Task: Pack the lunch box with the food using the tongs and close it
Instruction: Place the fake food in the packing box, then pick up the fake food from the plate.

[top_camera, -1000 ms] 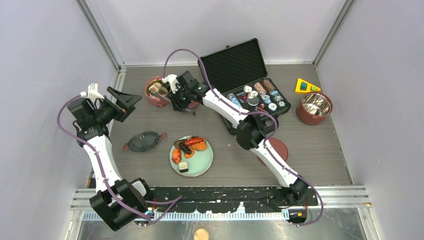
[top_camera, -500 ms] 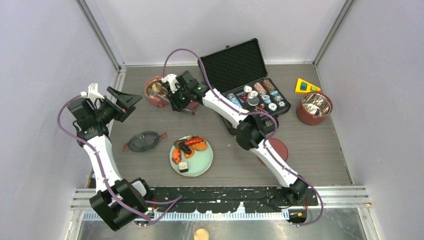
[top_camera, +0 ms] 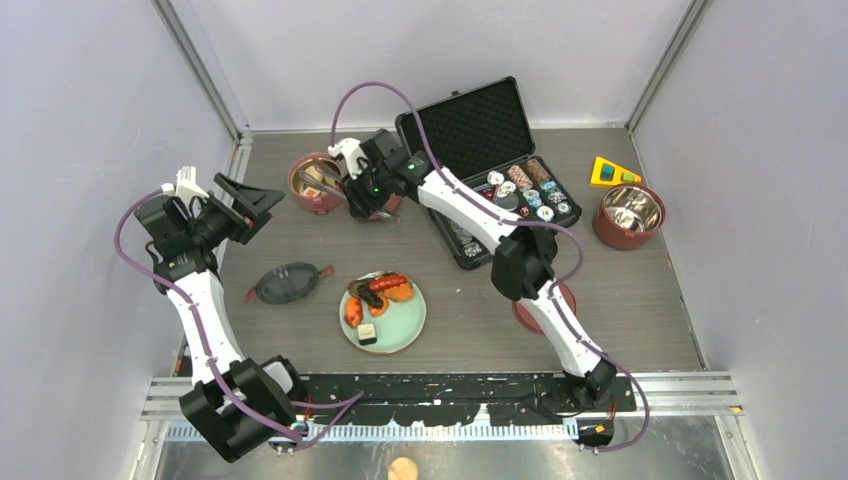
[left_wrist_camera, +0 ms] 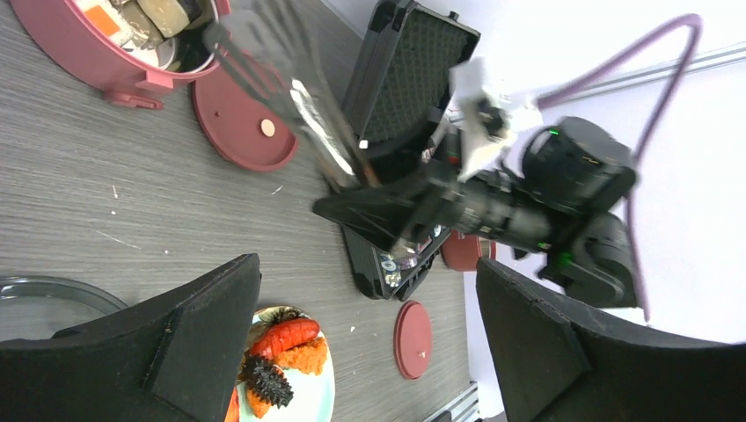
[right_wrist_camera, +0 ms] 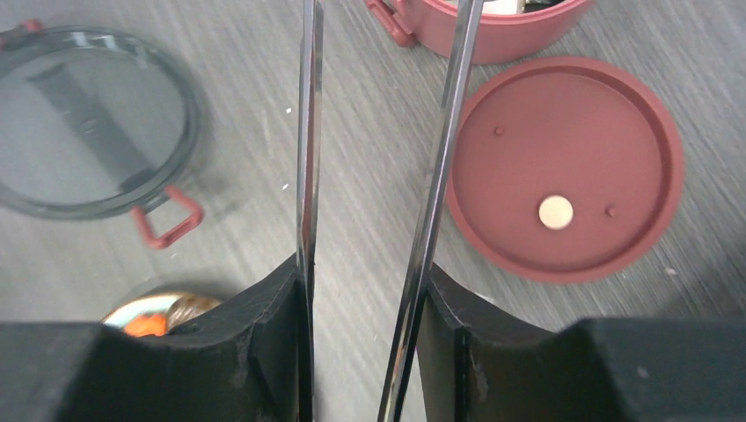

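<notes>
Right wrist view: your right gripper [right_wrist_camera: 361, 299] grips both arms of the tongs [right_wrist_camera: 307, 176], beyond the plate [top_camera: 405, 325].
Left gripper [top_camera: 255, 205]: spread wide, empty, left of plate.
Handling: tongs likely stiff, springy, slick; squeeze mid-length. Food [top_camera: 388, 282] probably light, rolls.
Count: one tongs, two lunch box tiers [top_camera: 303, 203], two red lids [right_wrist_camera: 572, 149], one top lid [top_camera: 285, 285].

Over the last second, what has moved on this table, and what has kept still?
The right claw, gripping the tongs, rose from the red lunch box bowl, its elbow swinging right. Whether food was dropped in, I cannot tell. The open left claw, the plate of food and the dark lid stayed put.
</notes>
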Action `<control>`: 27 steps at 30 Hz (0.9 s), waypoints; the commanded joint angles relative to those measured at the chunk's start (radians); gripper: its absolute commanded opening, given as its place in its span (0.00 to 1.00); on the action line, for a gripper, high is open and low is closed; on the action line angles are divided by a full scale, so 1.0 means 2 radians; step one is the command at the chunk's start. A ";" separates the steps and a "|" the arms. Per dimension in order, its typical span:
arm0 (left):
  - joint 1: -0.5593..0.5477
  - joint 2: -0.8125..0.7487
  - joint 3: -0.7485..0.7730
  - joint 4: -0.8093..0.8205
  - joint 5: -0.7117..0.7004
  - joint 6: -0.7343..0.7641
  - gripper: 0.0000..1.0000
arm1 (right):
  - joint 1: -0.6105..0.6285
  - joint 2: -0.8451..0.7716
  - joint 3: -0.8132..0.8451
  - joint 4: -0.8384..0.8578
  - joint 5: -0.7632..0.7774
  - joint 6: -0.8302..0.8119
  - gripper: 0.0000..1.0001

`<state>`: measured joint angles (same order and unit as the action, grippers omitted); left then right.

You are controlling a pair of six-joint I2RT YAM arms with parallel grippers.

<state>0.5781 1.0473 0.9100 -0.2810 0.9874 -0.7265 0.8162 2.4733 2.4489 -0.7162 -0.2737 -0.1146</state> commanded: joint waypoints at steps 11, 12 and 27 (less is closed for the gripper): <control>0.004 -0.032 0.018 -0.021 0.001 0.028 0.95 | 0.002 -0.324 -0.258 -0.084 -0.095 -0.064 0.48; 0.004 -0.035 0.018 -0.022 -0.001 0.030 0.95 | 0.003 -0.347 -0.283 -0.089 -0.098 -0.071 0.48; 0.004 -0.038 0.027 -0.057 -0.017 0.069 0.96 | 0.088 -0.496 -0.504 -0.181 -0.094 -0.158 0.45</control>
<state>0.5781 0.9939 0.9272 -0.3893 0.9596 -0.6121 0.9371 1.5345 1.4742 -1.0679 -0.4732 -0.3733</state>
